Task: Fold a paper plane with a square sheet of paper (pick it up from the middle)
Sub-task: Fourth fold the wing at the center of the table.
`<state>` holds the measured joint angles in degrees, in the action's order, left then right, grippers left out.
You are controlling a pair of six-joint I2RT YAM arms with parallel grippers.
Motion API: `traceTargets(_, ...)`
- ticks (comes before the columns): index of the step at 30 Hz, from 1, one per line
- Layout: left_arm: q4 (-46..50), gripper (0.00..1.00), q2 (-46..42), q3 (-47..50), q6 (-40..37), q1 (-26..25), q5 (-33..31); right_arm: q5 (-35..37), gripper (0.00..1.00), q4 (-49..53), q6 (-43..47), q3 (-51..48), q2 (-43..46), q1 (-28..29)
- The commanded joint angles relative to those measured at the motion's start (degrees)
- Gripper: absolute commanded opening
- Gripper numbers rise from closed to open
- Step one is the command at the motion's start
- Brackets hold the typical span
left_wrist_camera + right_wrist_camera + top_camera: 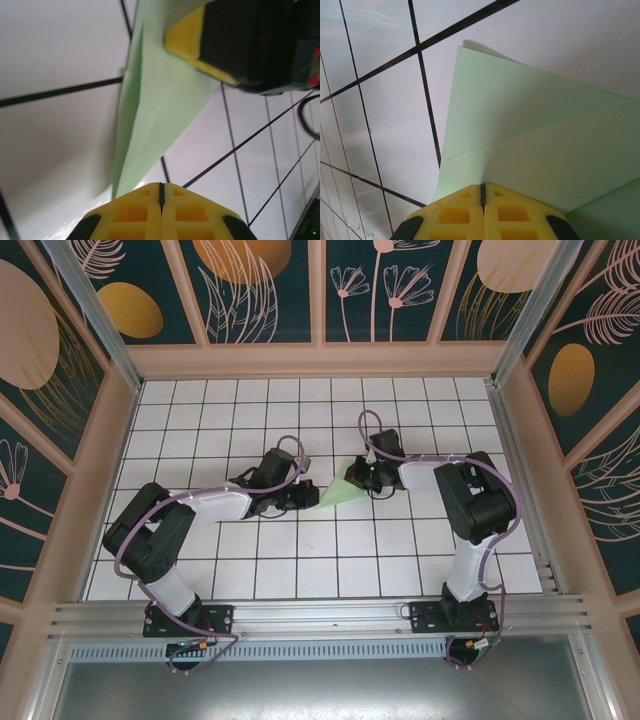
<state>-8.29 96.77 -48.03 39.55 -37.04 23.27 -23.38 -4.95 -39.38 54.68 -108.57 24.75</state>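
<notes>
The paper plane point(338, 496), a pale mint-green folded wedge, lies on the white grid table point(300, 565) slightly right of the middle of the top view. Its pointed tip aims toward the lower left and its wider end toward the upper right. In the left wrist view the paper point(155, 115) runs from a narrow tip at the lower left up to a broad end at the top, with a long crease along it and one side lifted off the tiles. In the right wrist view the paper point(530, 135) spreads in overlapping layers across the right half of the frame. The left gripper point(304, 496) sits at the tip. Its yellow fingers point(135, 215) are pressed together, and the tip runs down to them. The right gripper point(363, 480) is at the wide end, its yellow fingers point(455, 215) likewise together, with the paper reaching right up to them. I cannot tell whether either pair pinches the paper. In the left wrist view the right gripper point(197, 47) rests against the paper's upper end.
</notes>
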Motion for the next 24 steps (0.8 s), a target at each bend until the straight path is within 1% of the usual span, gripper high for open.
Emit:
traceTargets(1,-4.13,0.00,2.60,-1.77,1.63,0.47,1.69,8.43,0.00,9.63,0.66,-2.68,-4.85,0.38)
traceTargets(7,-3.45,0.00,7.50,-4.44,1.32,0.43,2.85,8.02,0.00,9.30,0.62,-2.50,-4.59,0.49)
traceTargets(16,-0.69,0.00,10.70,-3.28,0.69,0.47,3.55,6.79,0.00,9.08,1.44,-0.85,-2.50,0.66)
traceTargets(21,3.10,0.00,11.68,-2.27,-0.76,0.47,2.16,5.08,0.00,8.05,3.82,1.97,1.41,0.65)
traceTargets(24,3.70,0.00,11.67,-1.71,-0.87,0.46,1.44,2.92,0.00,4.81,6.04,1.87,5.60,0.90)
